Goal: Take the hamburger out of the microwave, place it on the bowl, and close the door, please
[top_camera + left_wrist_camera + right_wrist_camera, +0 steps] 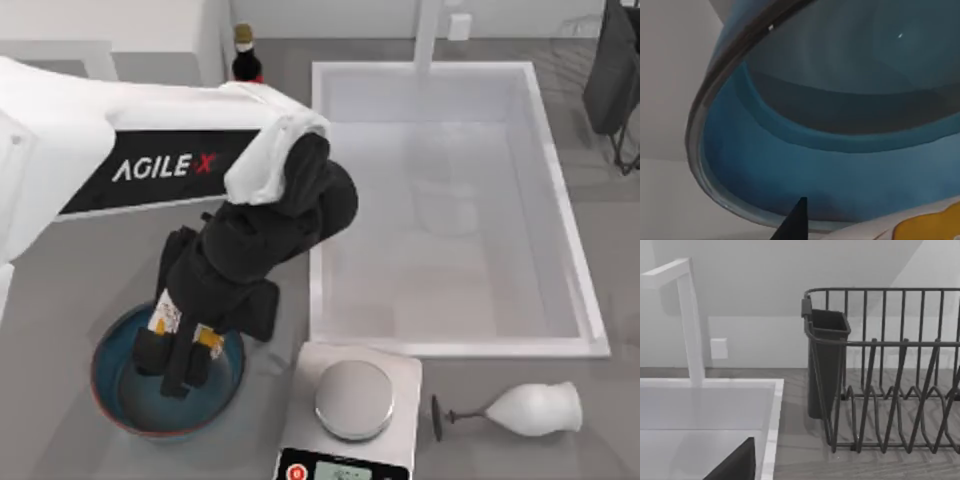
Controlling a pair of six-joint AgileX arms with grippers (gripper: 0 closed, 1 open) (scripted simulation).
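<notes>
My left gripper (175, 368) reaches down into the blue bowl (110, 400) at the table's front left. It is shut on the hamburger (166, 316), a white wrapper with yellow-orange patches showing between the black fingers. In the left wrist view the bowl's blue inside (790, 165) is close up, with a dark fingertip (796, 222) and the hamburger's wrapper (925, 227) at the edge. The white microwave (110, 30) stands at the back left, mostly behind my arm; its door cannot be made out. A dark part of my right gripper (735, 465) hangs over the sink's corner.
A white sink basin (560, 200) with a faucet (428, 30) takes up the middle and right. A scale with a round silver pan (352, 400) stands beside the bowl. A wine glass (530, 408) lies on its side at the front right. A dark bottle (246, 55) and a dish rack (890, 390) stand at the back.
</notes>
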